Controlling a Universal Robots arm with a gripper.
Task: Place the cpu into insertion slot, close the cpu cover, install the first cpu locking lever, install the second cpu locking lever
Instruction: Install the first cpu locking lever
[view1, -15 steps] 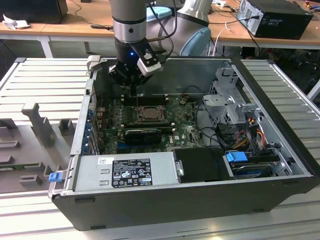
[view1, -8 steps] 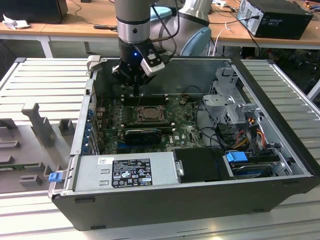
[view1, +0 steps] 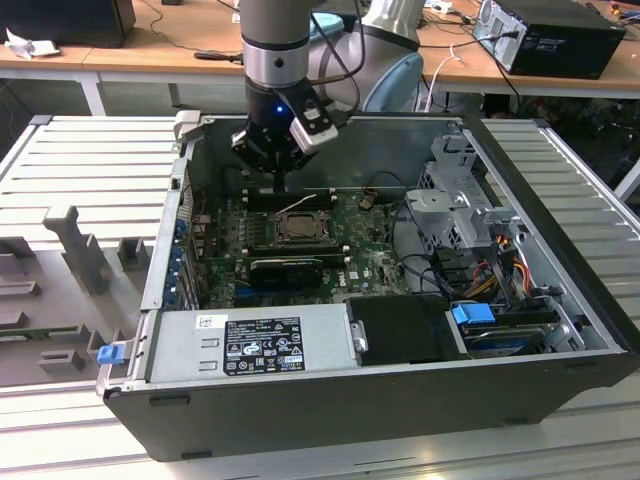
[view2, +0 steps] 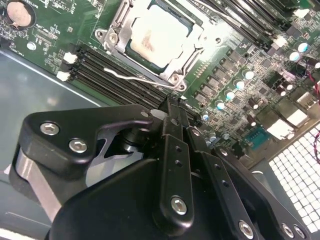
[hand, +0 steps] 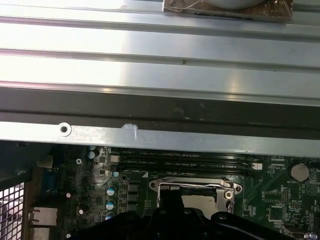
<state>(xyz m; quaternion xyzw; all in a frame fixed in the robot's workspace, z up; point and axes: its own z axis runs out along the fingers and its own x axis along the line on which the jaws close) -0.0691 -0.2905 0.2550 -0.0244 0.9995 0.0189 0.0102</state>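
The cpu (view2: 157, 35) lies flat in the insertion slot (view1: 300, 228) on the green motherboard (view1: 372, 262). The cpu cover (view2: 187, 52) is down around it, framing its silver top. A thin wire locking lever (view2: 132, 77) runs along the slot's side next to the memory slots and looks slightly lifted. My gripper (view2: 172, 106) is shut with nothing in it. It hangs over the memory slots just behind the socket, close to that lever. In the exterior view the gripper (view1: 280, 187) points straight down inside the case. The first wrist view shows the cpu cover (hand: 192, 185) under the black fingers (hand: 172, 212).
The open computer case has a tall back wall (hand: 160, 135) close behind my gripper. Black memory slots (view2: 115, 70) run beside the socket. A black graphics card (view1: 285, 270) lies in front of it. The power supply (view1: 250, 345) and drive cage (view1: 450, 205) fill the near and right sides.
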